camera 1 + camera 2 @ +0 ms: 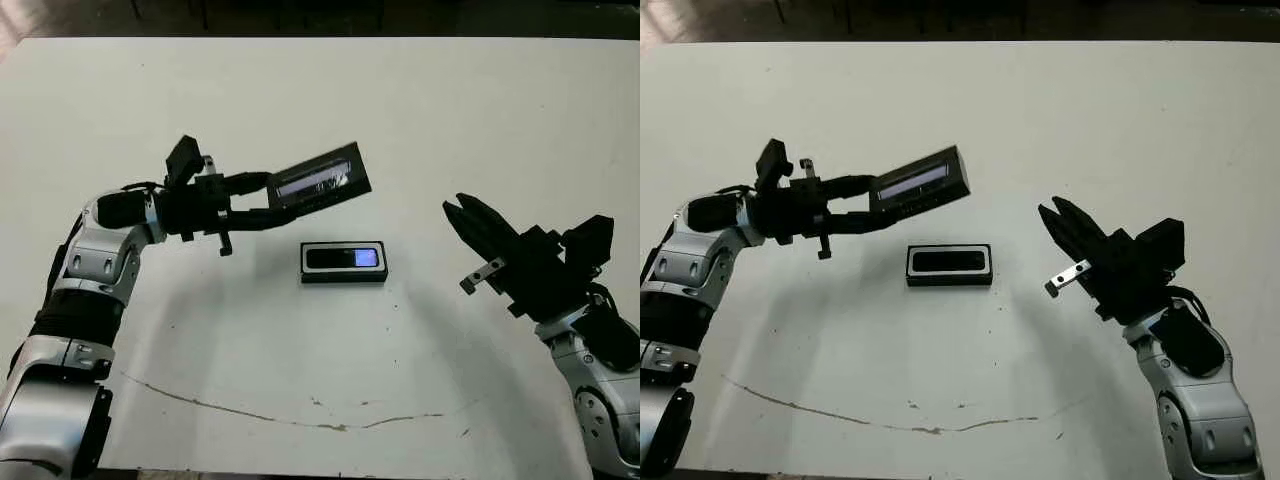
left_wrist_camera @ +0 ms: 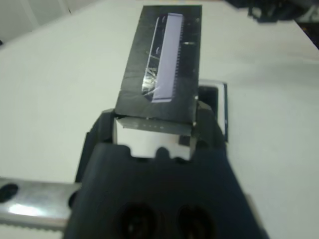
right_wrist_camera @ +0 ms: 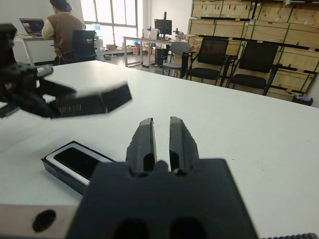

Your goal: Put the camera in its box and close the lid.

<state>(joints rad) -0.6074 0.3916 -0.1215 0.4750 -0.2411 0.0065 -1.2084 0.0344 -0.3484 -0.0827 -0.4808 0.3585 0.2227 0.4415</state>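
Lid (image 1: 322, 178) in our left hand (image 1: 262, 200): we grip it by one short end, its flat face tilted and its glossy window strip catching light. It hangs in the air above the counter (image 1: 400, 100), just beyond the box (image 1: 344, 263) and a little toward our left arm's side of it, touching nothing else. In the left wrist view the two fingers (image 2: 102, 127) clamp the near edge of the lid, and a corner of the box shows past it.

The box sits flat on the counter, roughly midway between our two arms, its long side running across. Its white lining frames the camera (image 1: 343, 258), which lies inside it, lengthwise, with a small patch of its screen lit blue at the end nearer our right arm. The box is open on top.

Our right hand (image 1: 463, 211) floats off to the right of the box, well apart from it, holding nothing. Its fingers (image 3: 146, 139) stand close together with only a thin slit between them, pointing away and to the left, past the box.

A thin brown streak (image 1: 250, 412) crosses the counter nearer to us than the box. Past the far edge of the counter, the right wrist view shows a person (image 3: 62, 25) seated at a desk, office chairs (image 3: 234, 62) and stacked wooden crates (image 3: 259, 30).
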